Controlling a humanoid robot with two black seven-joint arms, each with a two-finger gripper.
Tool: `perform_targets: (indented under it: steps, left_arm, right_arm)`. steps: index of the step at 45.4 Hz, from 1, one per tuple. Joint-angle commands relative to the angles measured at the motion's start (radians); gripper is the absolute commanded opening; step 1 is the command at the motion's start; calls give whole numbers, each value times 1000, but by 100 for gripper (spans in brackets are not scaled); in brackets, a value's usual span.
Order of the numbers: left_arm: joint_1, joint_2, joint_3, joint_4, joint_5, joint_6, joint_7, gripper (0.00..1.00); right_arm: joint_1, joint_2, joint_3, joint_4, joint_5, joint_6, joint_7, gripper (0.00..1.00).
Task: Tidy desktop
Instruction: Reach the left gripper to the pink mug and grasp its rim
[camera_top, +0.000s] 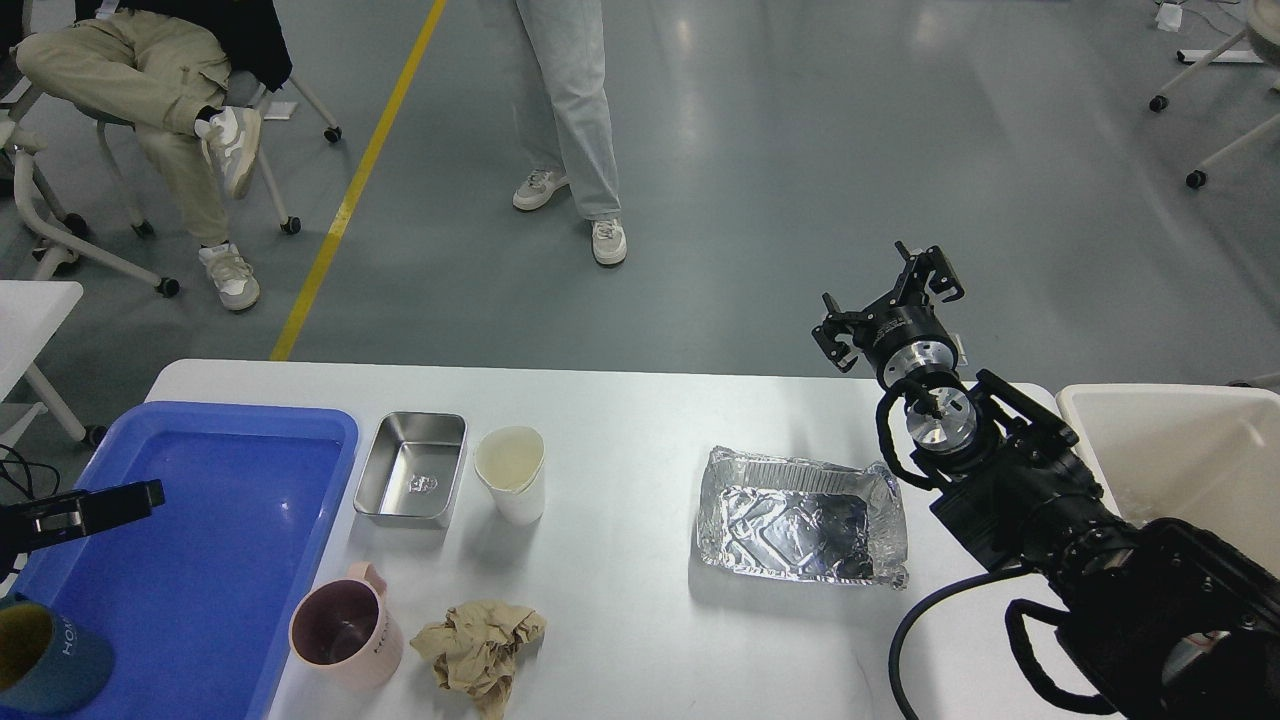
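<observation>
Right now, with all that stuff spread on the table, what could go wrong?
The paper cup and pink mug stand upright close to the steel tin and crumpled paper; a reaching claw might tip one. The thin foil tray could crush if squeezed. The right claw hangs past the desktop edge, towards a standing person.
</observation>
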Motion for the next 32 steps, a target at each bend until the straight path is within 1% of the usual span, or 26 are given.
perform_targets:
  steps: [1,4,6,9,11,13,17,27,28,32]
  left_arm:
    - [5,14,1,0,39,-1,-72,91]
    - [5,19,1,0,39,-4,-144,91]
    - [5,28,4,0,39,-7,-204,90]
    - [5,40,13,0,39,-10,-281,90]
    - [6,43,19,0,39,-12,-319,90]
    - [6,46,24,0,40,-12,-341,90]
    - [9,58,42,0,40,-14,-350,90]
    - [9,110,56,-15,40,-38,-351,91]
    - [9,121,54,-20,39,-43,-348,91]
    - [-3,135,50,-21,22,-66,-304,91]
  right_arm:
    - [-1,4,-1,1,0,0,0,100]
    - [1,4,-1,1,0,0,0,100]
    - [-1,4,-1,-1,0,0,0,100]
    - [-1,5,-1,1,0,0,0,100]
    - [-1,7,-1,1,0,0,0,100]
    - [-1,10,-1,-1,0,0,0,100]
    - [-1,11,-1,-1,0,0,0,100]
    - [-1,18,-1,-1,-2,0,0,100]
    - [-1,18,-1,-1,-2,0,0,100]
    - [-4,18,-1,1,-2,0,0,100]
